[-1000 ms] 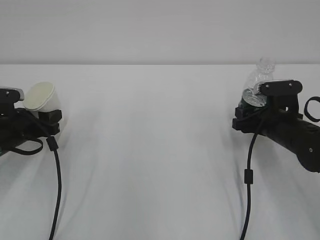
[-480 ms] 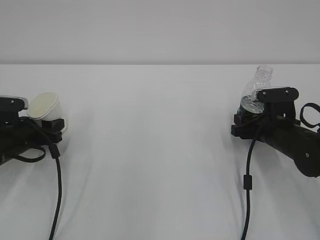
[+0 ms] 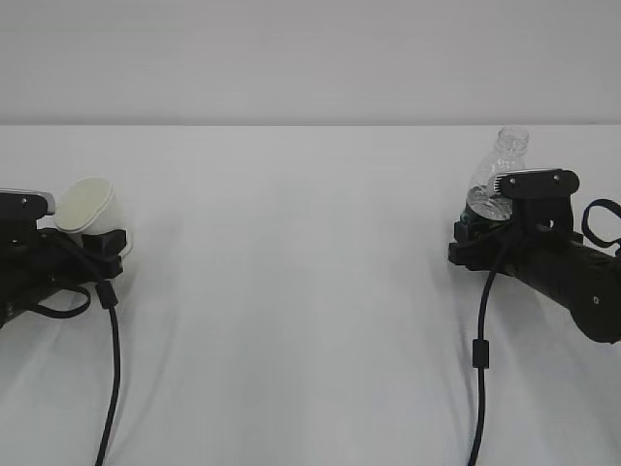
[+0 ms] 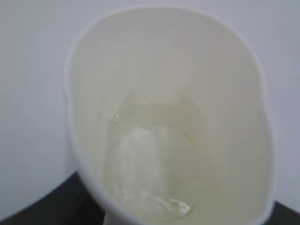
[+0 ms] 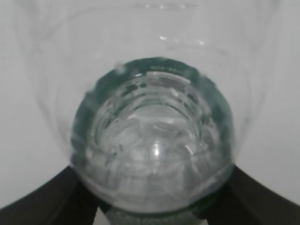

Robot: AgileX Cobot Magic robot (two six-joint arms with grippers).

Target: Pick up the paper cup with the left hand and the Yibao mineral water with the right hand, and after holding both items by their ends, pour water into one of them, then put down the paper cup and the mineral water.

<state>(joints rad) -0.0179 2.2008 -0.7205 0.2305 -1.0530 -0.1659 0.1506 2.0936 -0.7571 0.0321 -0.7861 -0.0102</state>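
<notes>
Both grippers sit low at opposite sides of the white table [image 3: 310, 291], well apart, each clamped on its item. Right hand [image 3: 490, 228], the bulkier arm in the exterior view, has its jaws closed around the lower end of the Yibao mineral water [image 3: 493, 180]; bottle leans back toward the right arm, open neck up, green band just above the jaws. Left hand [image 3: 97, 243] grips the paper cup [image 3: 87, 206] by its base, cup tilted with its mouth facing up and toward the camera.

Exterior view gives the tilt and the grip points but not the contents. Right wrist view looks down through the bottle [image 5: 152, 145] toward the base: ribbed clear bottom, green ring around it, water glinting inside, black fingers [image 5: 42, 199] on both lower sides touching it. Left wrist view looks down into the cup [image 4: 168, 117]: cream inside, a small pool of clear water [image 4: 150, 178] lying at the bottom toward the gripper side; fingers barely show as dark corners below.

Black cable [image 3: 112, 369] trails from the left gripper toward the near table edge, another cable [image 3: 480, 349] hangs from the right one. Nothing lies between the two grippers.
</notes>
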